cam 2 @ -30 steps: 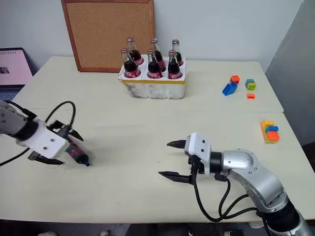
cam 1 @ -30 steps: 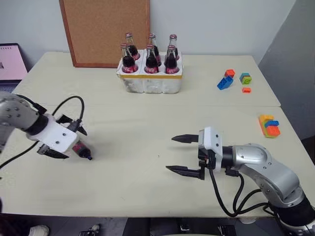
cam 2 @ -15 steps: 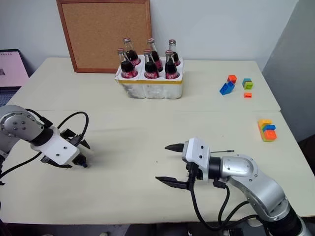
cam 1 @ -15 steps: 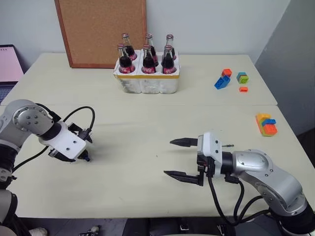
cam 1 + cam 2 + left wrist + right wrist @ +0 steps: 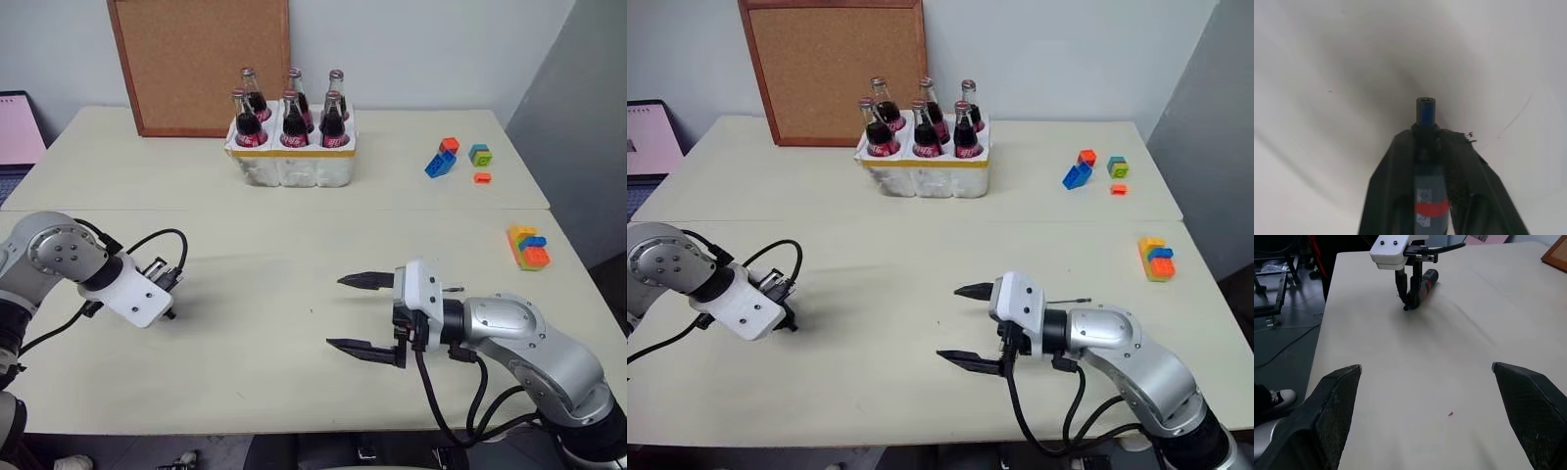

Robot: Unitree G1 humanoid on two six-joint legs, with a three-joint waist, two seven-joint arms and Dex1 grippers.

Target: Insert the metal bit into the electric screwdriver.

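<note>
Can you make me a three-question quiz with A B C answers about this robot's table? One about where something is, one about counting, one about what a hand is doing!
1. Where is the electric screwdriver?
A. In the bottle tray
B. Between the left gripper's fingers, near the table's left edge
C. Beside the toy bricks

2. How many bottles stand in the white tray?
A. Six
B. Four
C. Nine

3. How do the right gripper's jaws stand?
A. Shut on the metal bit
B. Shut on nothing
C. Wide open, holding nothing

Answers:
1 B: the left wrist view shows the tool's dark body and red band squeezed between the two fingers.
2 A: two rows of three in the head views.
3 C: its two black fingers stand far apart with bare table between them.
</note>
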